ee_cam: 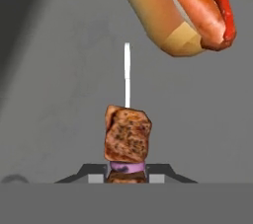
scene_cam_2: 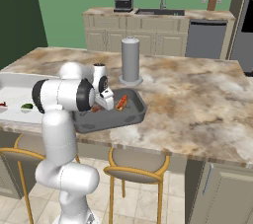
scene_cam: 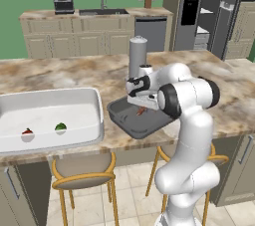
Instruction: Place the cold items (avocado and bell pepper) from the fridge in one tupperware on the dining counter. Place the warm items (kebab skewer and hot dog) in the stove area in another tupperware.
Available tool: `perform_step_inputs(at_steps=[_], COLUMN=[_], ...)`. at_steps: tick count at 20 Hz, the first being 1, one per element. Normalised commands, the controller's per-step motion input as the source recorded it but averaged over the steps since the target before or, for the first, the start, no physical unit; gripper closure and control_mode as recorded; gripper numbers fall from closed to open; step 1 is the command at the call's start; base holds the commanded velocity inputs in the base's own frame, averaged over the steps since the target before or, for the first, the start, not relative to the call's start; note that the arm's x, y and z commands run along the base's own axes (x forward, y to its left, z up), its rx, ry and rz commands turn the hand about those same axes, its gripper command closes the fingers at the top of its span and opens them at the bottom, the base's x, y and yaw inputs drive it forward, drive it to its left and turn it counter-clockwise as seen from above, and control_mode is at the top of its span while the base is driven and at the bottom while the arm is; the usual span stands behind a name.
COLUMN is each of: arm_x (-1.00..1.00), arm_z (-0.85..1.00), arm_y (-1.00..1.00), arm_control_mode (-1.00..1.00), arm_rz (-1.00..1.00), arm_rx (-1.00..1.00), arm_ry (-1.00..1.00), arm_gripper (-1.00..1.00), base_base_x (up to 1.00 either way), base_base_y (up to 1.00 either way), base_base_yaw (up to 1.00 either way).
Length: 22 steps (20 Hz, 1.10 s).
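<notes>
On the marbled dining counter [scene_cam: 60, 73], the white arm reaches down into the dark grey tupperware [scene_cam: 122, 115], its gripper [ee_cam: 127, 168] closed on the kebab skewer [ee_cam: 127, 136]; a browned chunk of meat and the white stick project beyond the fingertips in the hand view. The hot dog [ee_cam: 185, 8] in its bun, striped with red sauce, lies on the tray floor just beyond the skewer's tip. To the left on the same counter, near its front edge, sits the large white tupperware [scene_cam: 94, 115], holding the avocado [scene_cam: 61, 127] and the bell pepper [scene_cam: 27, 132] side by side. A grey cylinder [scene_cam_2: 130, 60] stands behind the tray. The fridge [scene_cam: 199, 11] stands open at far right.
</notes>
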Motion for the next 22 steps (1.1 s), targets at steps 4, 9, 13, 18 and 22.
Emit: perform_step_inputs(at_steps=[4,9,13,18,22], arm_x=[0.0,0.0,-0.2,-0.97,-1.0], arm_z=[-0.02,0.03,0.29,0.95,0.73], arm_y=[0.0,0.0,0.0,0.0,0.02], arm_control_mode=[-1.0,-1.0,-1.0,-1.0,-1.0], arm_rz=[-0.07,-0.05,-0.03,0.12,0.28], arm_rx=[0.0,0.0,-0.02,-0.07,-0.09], arm_ry=[0.0,0.0,-0.03,-0.13,-0.14], arm_gripper=[-1.0,-1.0,-1.0,-1.0,-1.0], base_base_x=[0.0,0.0,0.0,0.0,0.0], base_base_y=[0.0,0.0,0.0,0.0,0.0], base_base_yaw=[0.0,0.0,0.0,0.0,0.0])
